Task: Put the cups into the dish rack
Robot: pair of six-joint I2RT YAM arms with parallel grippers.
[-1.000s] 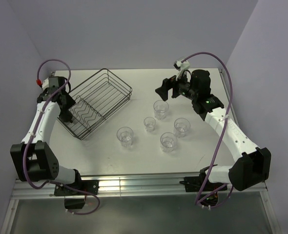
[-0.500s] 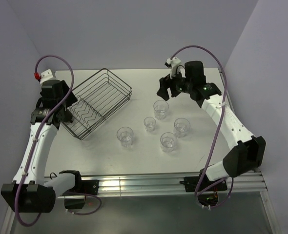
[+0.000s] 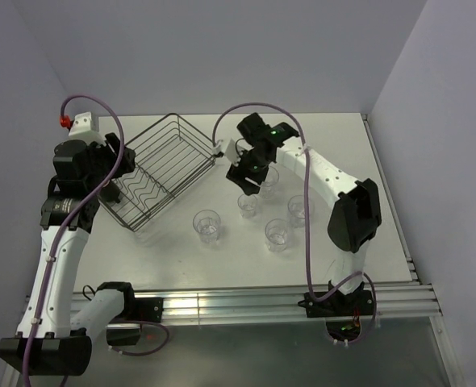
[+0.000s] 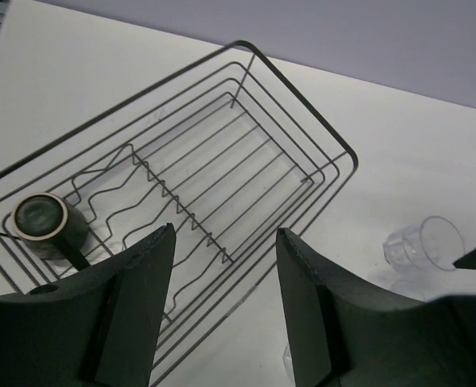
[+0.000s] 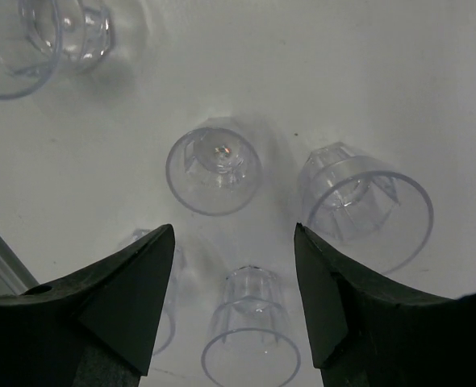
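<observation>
The black wire dish rack (image 3: 167,165) stands at the back left; it also shows in the left wrist view (image 4: 222,137). The dark brown mug (image 4: 39,222) sits in its near-left end. Five clear ribbed cups stand right of the rack: one near-left (image 3: 208,224), a small one (image 3: 248,204), one in front (image 3: 278,233), one partly behind the right arm (image 3: 297,210), one under the right gripper (image 3: 267,179). My right gripper (image 3: 250,169) is open and empty above them (image 5: 234,230), over a small cup (image 5: 254,330). My left gripper (image 3: 111,187) is open and empty high above the rack's left end.
The right forearm (image 3: 323,173) reaches across the back right of the table. In the right wrist view cups stand close around the fingers: one centre (image 5: 214,169), one right (image 5: 365,208). One cup (image 4: 423,246) shows right of the rack in the left wrist view.
My right arm has swung left from the back right and now hangs over the cups. My left arm has lifted higher above the rack's left end. Both grippers stayed open.
</observation>
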